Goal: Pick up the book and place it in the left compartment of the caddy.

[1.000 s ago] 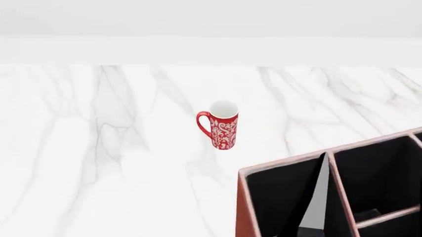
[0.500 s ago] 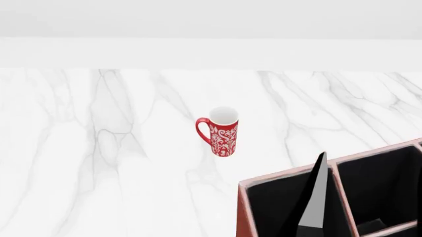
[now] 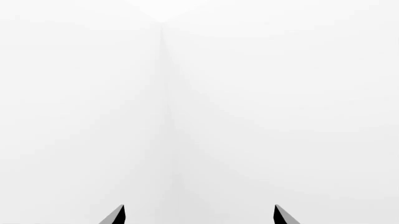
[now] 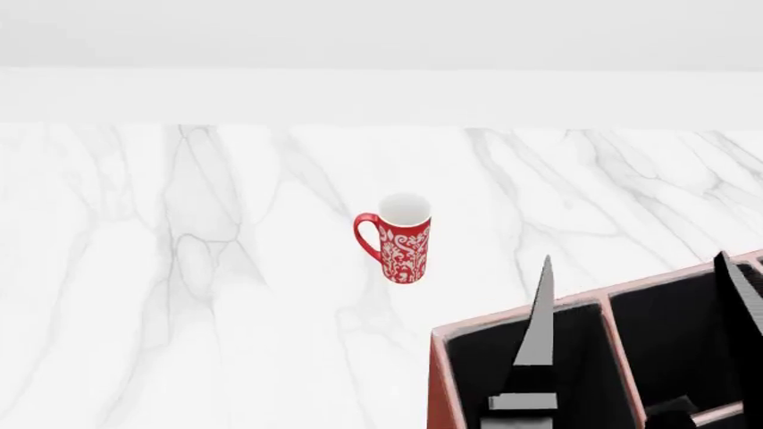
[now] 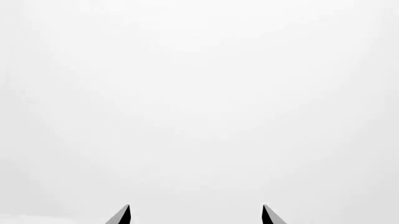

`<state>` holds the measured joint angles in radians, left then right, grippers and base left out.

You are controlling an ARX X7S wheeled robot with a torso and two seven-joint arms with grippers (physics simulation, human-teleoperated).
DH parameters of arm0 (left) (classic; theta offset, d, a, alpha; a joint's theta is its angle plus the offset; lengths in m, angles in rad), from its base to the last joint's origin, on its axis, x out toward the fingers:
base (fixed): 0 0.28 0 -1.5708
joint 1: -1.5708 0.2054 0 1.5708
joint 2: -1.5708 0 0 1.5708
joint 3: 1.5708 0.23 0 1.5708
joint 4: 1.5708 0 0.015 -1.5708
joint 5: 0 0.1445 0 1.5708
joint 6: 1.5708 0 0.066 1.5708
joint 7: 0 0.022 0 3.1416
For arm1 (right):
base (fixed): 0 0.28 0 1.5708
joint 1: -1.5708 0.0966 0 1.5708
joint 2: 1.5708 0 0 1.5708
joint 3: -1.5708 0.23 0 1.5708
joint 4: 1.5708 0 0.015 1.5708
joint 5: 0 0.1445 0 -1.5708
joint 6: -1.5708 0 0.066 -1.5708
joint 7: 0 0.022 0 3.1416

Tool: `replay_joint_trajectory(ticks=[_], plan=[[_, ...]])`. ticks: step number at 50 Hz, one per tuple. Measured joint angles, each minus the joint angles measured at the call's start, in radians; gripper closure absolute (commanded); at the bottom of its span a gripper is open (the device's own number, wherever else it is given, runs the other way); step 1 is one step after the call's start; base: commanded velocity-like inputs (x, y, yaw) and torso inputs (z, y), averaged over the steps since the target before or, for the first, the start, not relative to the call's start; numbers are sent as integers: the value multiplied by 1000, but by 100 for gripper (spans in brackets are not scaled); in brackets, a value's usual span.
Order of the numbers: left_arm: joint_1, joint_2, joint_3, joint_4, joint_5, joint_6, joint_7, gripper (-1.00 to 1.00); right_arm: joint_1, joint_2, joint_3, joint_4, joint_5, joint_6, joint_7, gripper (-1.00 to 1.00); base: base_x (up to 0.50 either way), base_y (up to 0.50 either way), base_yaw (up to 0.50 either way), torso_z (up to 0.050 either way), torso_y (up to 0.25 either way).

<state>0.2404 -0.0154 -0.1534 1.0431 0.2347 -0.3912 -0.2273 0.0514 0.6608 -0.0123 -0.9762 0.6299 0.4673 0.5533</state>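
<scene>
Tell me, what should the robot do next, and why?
Probably turn or tilt its head to find the book before reaching for anything. No book shows in any view. The head camera sees only the mug and the caddy on the table. The left gripper and right gripper are open, empty and facing blank white.

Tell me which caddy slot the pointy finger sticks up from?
The left compartment: a gripper finger rises over it, beside the divider.
</scene>
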Motion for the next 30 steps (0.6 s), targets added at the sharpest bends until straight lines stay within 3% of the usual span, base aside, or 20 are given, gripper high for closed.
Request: replay_joint_trajectory(ticks=[20,30], plan=[[-3,0,-1,0,-1,-6,-3,-100,309,103,-179,68,27,218,-106,-100,0,0,0,0,0],[-4,0,-4,0,-5,-9,-3,-100,494,126,-319,123,12,291,-238,-100,0,0,0,0,0]])
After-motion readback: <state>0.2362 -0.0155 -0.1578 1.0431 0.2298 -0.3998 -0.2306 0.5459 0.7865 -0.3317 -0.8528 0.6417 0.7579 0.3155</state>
